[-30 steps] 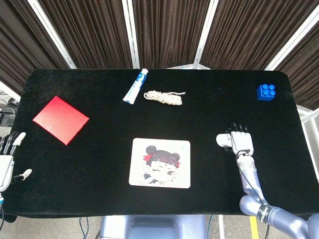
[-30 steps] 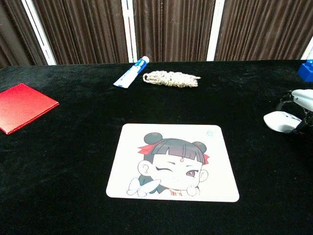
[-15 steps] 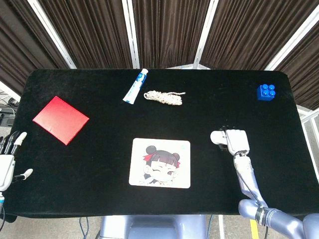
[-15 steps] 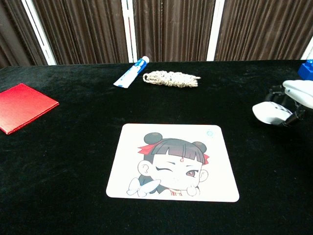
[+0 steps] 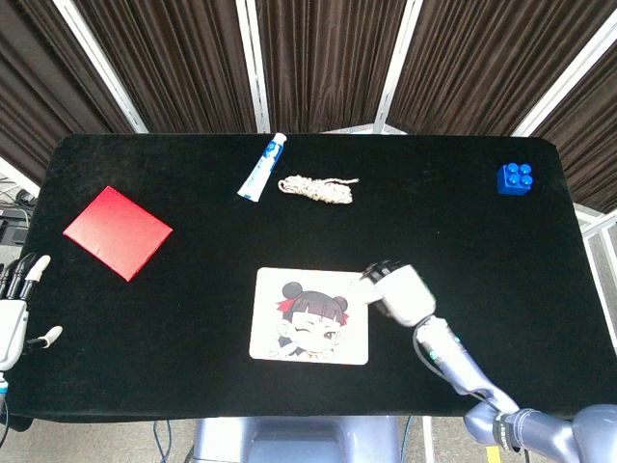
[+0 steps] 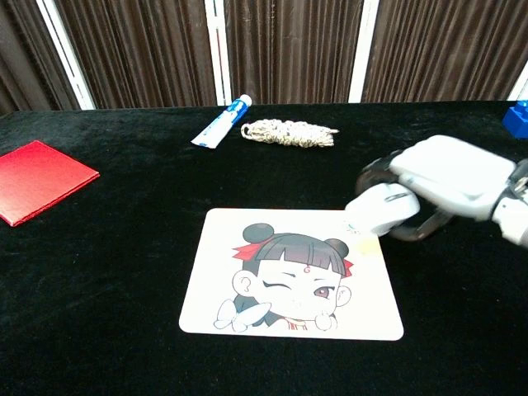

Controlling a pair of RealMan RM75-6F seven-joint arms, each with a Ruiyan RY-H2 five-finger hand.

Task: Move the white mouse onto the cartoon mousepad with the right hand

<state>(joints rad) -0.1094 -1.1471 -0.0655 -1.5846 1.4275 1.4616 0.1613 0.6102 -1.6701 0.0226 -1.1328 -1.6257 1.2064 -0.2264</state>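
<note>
My right hand grips the white mouse and carries it in the air just over the right edge of the cartoon mousepad. The mousepad lies flat at the front middle of the black table, printed with a winking girl's face. Most of the mouse is covered by the hand in the head view; the chest view shows its white front end poking out to the left. My left hand hangs off the table's left front corner, fingers apart, holding nothing.
A red square pad lies at the left. A blue-and-white tube and a coil of pale rope sit at the back middle. A blue brick stands at the back right.
My right hand has carried the mouse leftward from the table's right side to the mousepad's right edge. The left hand has stayed still.
</note>
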